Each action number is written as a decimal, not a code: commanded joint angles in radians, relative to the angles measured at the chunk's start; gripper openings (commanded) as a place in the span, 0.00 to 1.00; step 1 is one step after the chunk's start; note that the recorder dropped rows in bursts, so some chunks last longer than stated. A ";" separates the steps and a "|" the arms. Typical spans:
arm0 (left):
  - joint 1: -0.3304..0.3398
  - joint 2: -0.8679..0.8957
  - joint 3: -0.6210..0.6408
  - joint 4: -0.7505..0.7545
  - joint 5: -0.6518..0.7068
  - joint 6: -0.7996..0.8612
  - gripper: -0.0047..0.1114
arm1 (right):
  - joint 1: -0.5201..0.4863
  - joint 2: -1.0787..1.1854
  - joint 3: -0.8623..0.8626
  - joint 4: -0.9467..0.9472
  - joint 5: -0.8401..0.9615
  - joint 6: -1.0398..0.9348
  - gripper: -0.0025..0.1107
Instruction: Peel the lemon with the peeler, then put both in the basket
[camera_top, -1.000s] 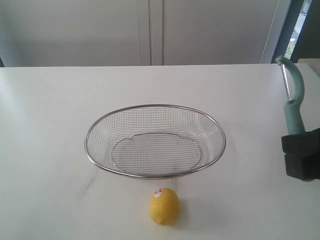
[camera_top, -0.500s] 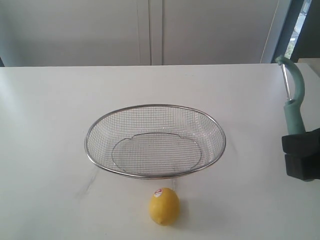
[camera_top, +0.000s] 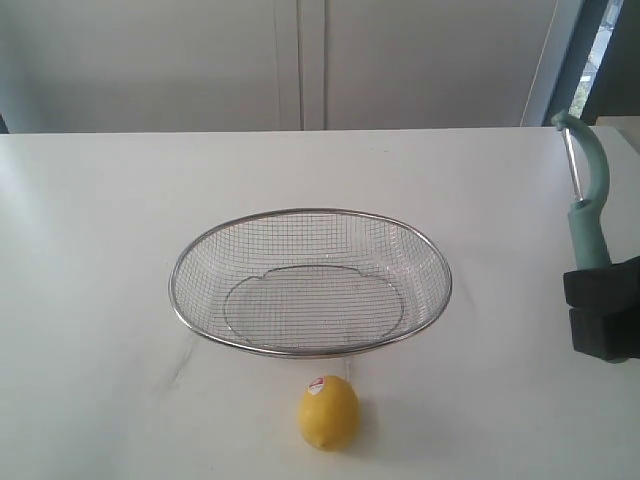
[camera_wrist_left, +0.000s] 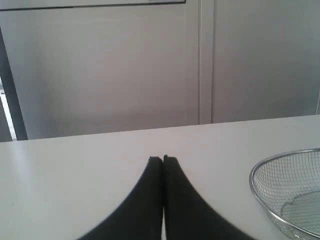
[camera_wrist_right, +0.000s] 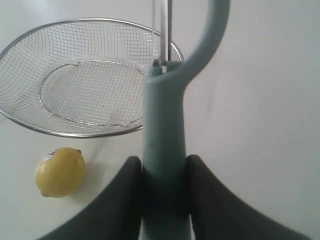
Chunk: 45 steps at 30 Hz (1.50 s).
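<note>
Holding peeler (camera_top: 588, 215) upright: right gripper (camera_wrist_right: 164, 159) clamped low on handle, well right of basket (camera_top: 310, 212); blade loop uppermost, likely kept free for peeling stroke. Lemon (camera_top: 328, 412) on table (camera_top: 100, 250) just beyond basket's camera-side rim, sticker up, skin whole, not touching rim. Left gripper (camera_wrist_left: 163, 159) left of basket, fingers pressed together, holding nothing. Basket holds nothing. No object between lemon and either gripper; basket rim is nearest obstacle.

Soft, even daylight, whites slightly washed out. Bright window (camera_top: 605, 50) strip at top right of exterior view. Faint soft shadows under lemon (camera_top: 328, 411) and basket (camera_top: 310, 211), small glints on its rim. Right wrist: peeler (camera_wrist_right: 164, 150) close-up, slightly soft. Left wrist hazy.
</note>
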<state>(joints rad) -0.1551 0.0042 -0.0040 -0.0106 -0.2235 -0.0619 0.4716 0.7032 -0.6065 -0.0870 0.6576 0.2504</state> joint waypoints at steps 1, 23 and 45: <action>-0.008 -0.004 0.004 -0.011 -0.029 -0.008 0.04 | -0.003 -0.004 -0.001 -0.006 -0.011 -0.011 0.02; -0.008 -0.004 0.004 -0.011 -0.126 -0.282 0.04 | -0.003 -0.004 -0.001 -0.006 -0.009 -0.011 0.02; -0.008 -0.004 -0.029 -0.002 -0.476 -0.218 0.04 | -0.003 -0.004 -0.001 -0.006 -0.009 -0.011 0.02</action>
<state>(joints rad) -0.1551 0.0028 -0.0063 -0.0106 -0.6756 -0.3505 0.4716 0.7032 -0.6065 -0.0870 0.6596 0.2504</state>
